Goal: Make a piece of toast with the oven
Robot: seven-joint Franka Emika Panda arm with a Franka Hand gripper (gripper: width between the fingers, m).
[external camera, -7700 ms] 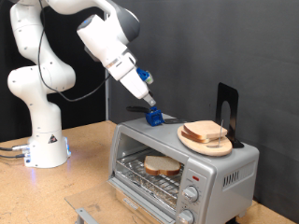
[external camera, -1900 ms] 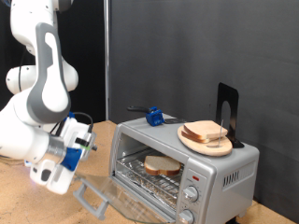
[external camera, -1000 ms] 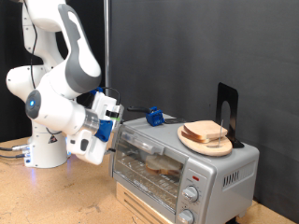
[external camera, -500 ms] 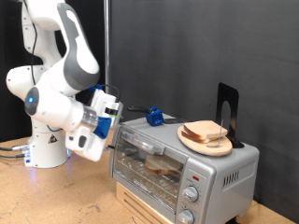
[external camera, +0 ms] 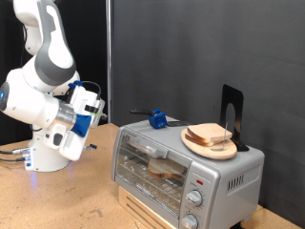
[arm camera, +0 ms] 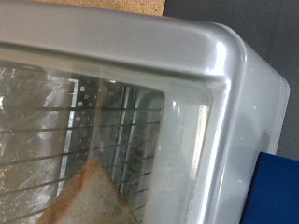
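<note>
A flat squarish slice of pale bread with a tan crust, the piece of toast (external camera: 167, 170), lies on the wire rack inside the small boxy silver-grey toaster oven (external camera: 186, 164), and its corner shows through the glass in the wrist view (arm camera: 89, 194). The oven's glass door (external camera: 152, 157) is shut, upright against the front, with round knobs at the front's right end in the exterior view. The wrist view looks closely at the door's rounded metal corner (arm camera: 220, 56), with the rack's wires behind the glass. The oven stands on a pale wooden box (external camera: 157, 212) above the wooden worktop (external camera: 57, 200). On the oven's top rest a round wooden plate (external camera: 210, 143) carrying more bread, a thin black upright stand (external camera: 232, 110) at the back edge, and a small blue block (external camera: 157, 120) near the far left edge. The robot's hand (external camera: 91, 107) hangs to the exterior view's left of the oven, apart from it, with open worktop between and below; its fingers are spread wide.
</note>
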